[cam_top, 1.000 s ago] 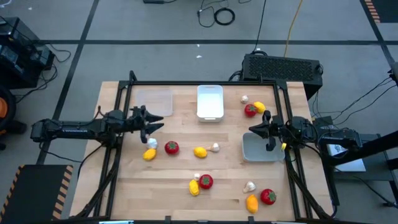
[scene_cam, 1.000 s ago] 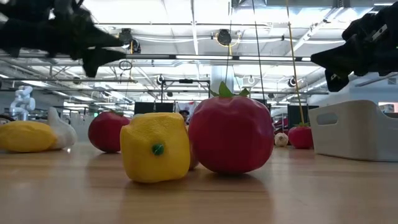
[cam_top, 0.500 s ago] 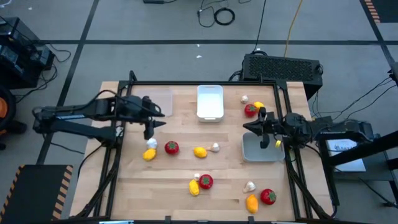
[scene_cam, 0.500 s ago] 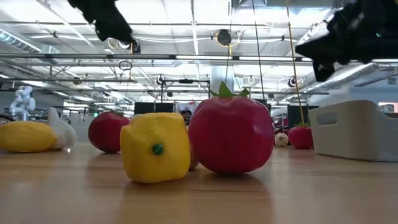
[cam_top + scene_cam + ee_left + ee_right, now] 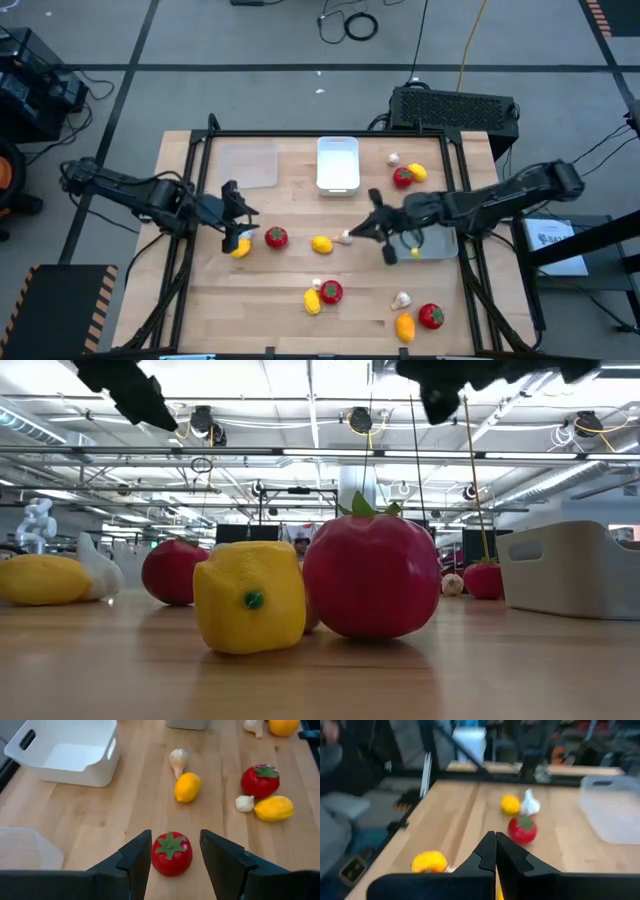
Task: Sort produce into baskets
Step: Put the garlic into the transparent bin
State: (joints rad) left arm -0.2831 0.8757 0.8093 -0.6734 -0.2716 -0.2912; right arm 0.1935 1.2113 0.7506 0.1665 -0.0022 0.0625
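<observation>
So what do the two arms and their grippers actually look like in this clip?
Both arms are slim, black and jointed, with black cabling along them. The left gripper has two flat, wedge-shaped black fingers; the right gripper has matching dark fingers tapering to narrow tips. A small yellow mark shows on the right gripper.

Bare wood runs between the left gripper (image 5: pixel 175 852) and the white basket (image 5: pixel 338 163) at its 11 o'clock. A red tomato (image 5: pixel 171 853) sits on the table ahead of its parted fingers, well below them. At 12 o'clock beyond it a lemon (image 5: pixel 187 787) and garlic bulb (image 5: pixel 178 759) stand in line.
</observation>
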